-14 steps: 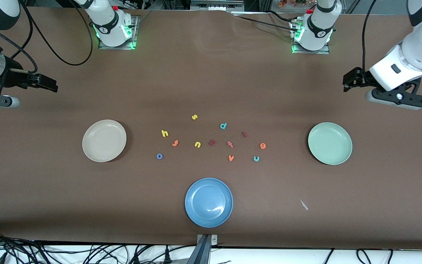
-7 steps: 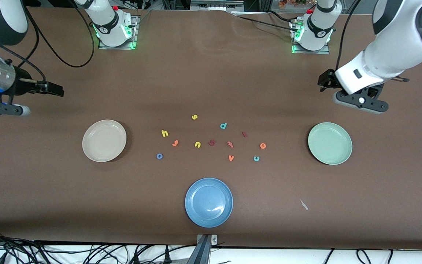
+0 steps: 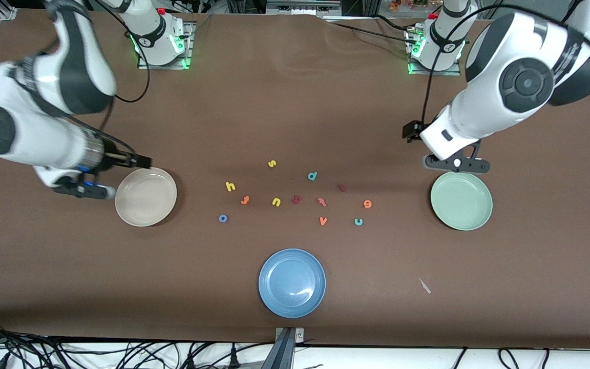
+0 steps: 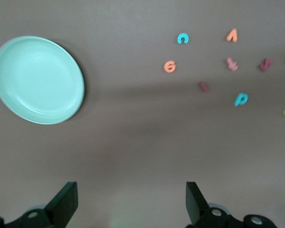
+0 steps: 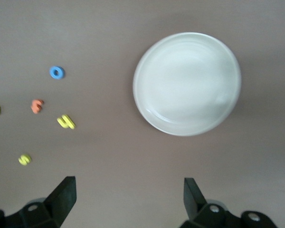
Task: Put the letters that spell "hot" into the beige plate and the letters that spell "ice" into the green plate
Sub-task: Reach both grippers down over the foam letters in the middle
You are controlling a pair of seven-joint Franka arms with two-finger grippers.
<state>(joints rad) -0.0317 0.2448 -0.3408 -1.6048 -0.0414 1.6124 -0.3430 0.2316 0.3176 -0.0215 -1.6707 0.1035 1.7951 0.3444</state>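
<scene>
- Left gripper (image 4: pixel 128 202), jaws wide and empty, hangs over the table by the green plate (image 3: pixel 461 200)'s farther rim.
- Right gripper (image 5: pixel 128 199), equally spread and empty, is over the beige plate (image 3: pixel 145 196)'s rim.
- Mid-table lie yellow h (image 3: pixel 230 186), pink t (image 3: pixel 245 200), blue o (image 3: pixel 223 218), dark red i (image 3: pixel 342 188), orange e (image 3: pixel 367 204), teal c (image 3: pixel 358 221).
- Risk: the orange t-like letter (image 3: pixel 321 201) or teal d (image 3: pixel 312 176) could be mistaken for targets; thin foam may slip from the fingers.

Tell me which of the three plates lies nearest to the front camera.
The blue plate; it sits lowest in the front view, below the letters, while the beige and green plates lie farther up.
</scene>
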